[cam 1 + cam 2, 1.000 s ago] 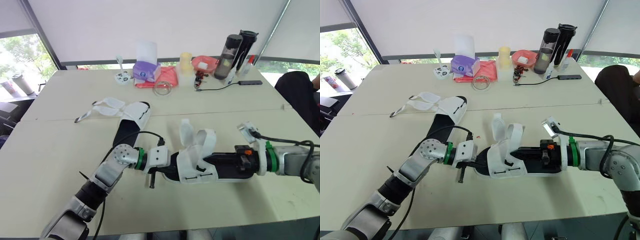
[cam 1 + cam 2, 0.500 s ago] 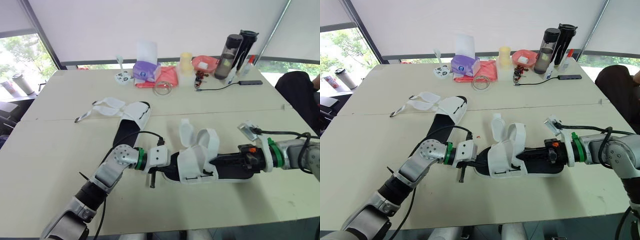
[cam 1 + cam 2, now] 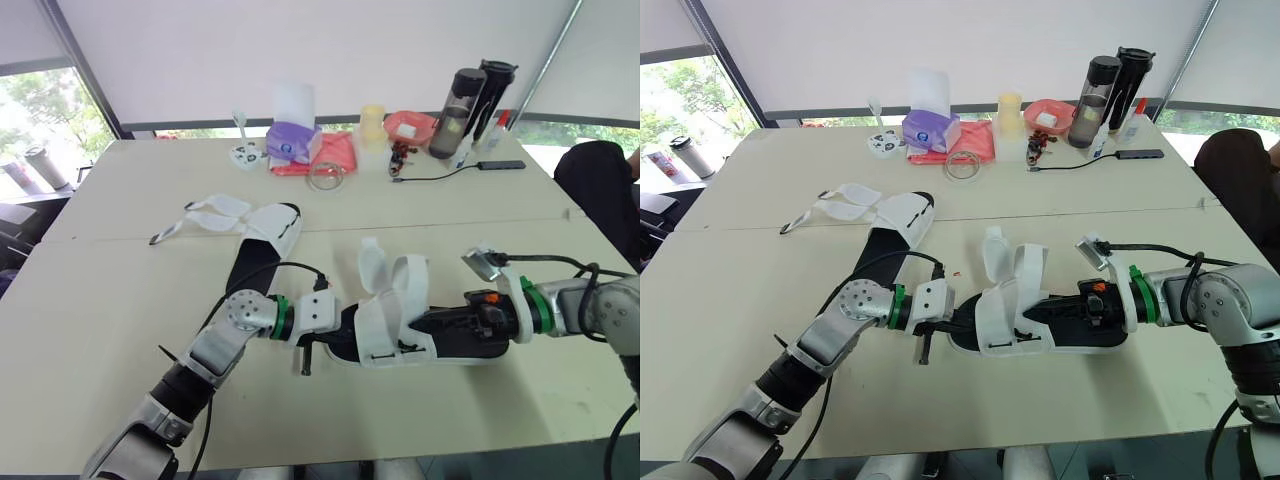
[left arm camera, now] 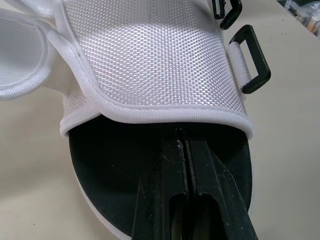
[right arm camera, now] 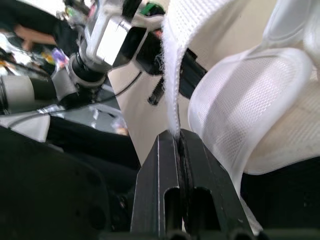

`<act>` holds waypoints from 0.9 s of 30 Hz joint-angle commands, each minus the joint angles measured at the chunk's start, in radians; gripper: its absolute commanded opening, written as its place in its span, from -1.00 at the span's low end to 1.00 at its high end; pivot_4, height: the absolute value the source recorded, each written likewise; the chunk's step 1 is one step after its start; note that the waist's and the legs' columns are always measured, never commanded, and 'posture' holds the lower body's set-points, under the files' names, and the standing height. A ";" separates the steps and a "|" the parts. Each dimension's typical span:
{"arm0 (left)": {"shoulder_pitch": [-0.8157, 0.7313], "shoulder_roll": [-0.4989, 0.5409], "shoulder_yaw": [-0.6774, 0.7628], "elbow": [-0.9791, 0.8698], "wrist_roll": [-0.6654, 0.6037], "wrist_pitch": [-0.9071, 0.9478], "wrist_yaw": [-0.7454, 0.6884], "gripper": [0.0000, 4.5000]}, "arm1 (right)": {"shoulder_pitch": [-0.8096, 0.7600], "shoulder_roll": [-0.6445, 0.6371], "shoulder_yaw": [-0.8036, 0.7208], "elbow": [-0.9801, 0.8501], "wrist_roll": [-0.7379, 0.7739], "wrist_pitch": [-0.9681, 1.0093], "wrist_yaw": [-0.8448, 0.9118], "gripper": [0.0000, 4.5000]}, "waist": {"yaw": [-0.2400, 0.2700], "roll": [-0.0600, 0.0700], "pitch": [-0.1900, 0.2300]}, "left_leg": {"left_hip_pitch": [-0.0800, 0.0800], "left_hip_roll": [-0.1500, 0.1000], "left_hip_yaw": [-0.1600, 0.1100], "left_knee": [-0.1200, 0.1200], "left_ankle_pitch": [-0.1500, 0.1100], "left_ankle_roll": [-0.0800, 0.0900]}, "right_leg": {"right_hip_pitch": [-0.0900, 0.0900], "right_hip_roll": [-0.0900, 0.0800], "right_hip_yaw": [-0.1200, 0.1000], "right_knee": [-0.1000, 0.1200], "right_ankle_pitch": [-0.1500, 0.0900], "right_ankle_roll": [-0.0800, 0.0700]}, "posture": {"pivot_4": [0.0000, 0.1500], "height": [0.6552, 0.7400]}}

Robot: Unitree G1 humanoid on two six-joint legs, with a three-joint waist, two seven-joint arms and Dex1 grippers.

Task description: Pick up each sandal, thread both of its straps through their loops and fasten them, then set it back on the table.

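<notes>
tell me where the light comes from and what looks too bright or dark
Left eye view: daylight enters from the windows behind the table, the blind glows evenly, no harsh glare on the near sandal. Left wrist view: the white upper is evenly lit, the black sole under it is dark. Right wrist view: the strap in the right gripper is bright against a dim background.

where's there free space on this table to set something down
Open: the stretch between the gripped sandal and the cable, right of the other sandal. Also the near-left corner. Crowded: the far edge, with bottles and tissue box.
</notes>
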 commanded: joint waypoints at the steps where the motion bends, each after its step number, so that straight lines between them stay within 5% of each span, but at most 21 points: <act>1: 0.015 0.012 -0.008 0.025 0.042 0.024 0.021 -1.00 | -0.018 -0.015 -0.026 0.000 0.010 0.022 0.022 -0.99 | 0.000 0.000 0.000 | 0.000 0.000 0.000 0.000 0.000 0.000 | 0.000 0.000 0.000 0.000 0.000 0.000 | 1.00 1.00; 13: 0.020 0.010 -0.007 0.021 0.042 0.027 0.030 -1.00 | 0.073 0.025 -0.018 -0.062 -0.149 -0.194 0.001 -0.99 | -0.001 0.000 0.000 | 0.000 0.000 0.000 0.000 0.000 0.000 | 0.000 0.000 0.000 0.000 0.000 0.000 | 1.00 1.00; 16: 0.023 0.010 -0.007 0.017 0.041 0.030 0.032 -1.00 | 0.098 0.055 -0.065 -0.084 -0.143 -0.221 -0.029 -0.59 | -0.001 0.000 0.000 | 0.000 0.000 0.000 0.000 0.000 0.000 | 0.000 0.000 0.000 0.000 0.000 0.000 | 1.00 1.00; 21: 0.025 0.011 -0.009 0.016 0.041 0.032 0.036 -1.00 | 0.126 0.087 -0.157 -0.139 -0.082 -0.188 -0.097 0.54 | -0.001 0.000 0.000 | 0.000 0.000 0.000 0.000 0.000 0.000 | 0.000 0.000 0.000 0.000 0.000 0.000 | 1.00 1.00; 27: 0.026 0.009 -0.009 0.021 0.042 0.032 0.038 -1.00 | 0.196 0.135 -0.255 -0.250 0.030 -0.107 -0.219 0.54 | 0.000 0.000 0.000 | 0.000 0.000 0.000 0.000 0.000 0.000 | 0.000 0.000 0.000 0.000 0.000 0.000 | 1.00 1.00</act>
